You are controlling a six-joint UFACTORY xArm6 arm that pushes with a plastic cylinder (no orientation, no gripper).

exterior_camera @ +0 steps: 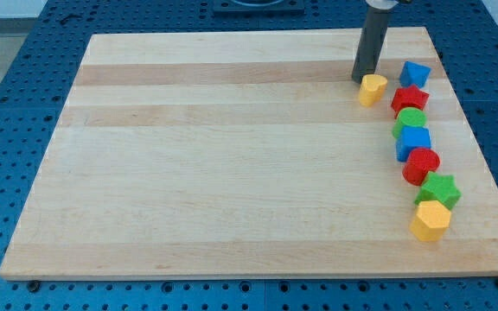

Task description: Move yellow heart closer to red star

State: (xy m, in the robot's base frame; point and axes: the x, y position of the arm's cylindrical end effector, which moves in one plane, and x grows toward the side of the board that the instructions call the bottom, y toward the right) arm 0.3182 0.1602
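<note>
Camera view: my tip sits at the upper-left edge of the yellow heart, touching or nearly so. It is a bare rod with nothing to open or grasp; it holds nothing. The heart lies near the board's top right, just left of the red star, a narrow gap between.

Judgement: mostly done; a short push toward the view's right remains.

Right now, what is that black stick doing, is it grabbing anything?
My tip: no jaws, so it holds nothing; it sits right at the yellow heart, on its upper-left side, with the red star just beyond.
</note>
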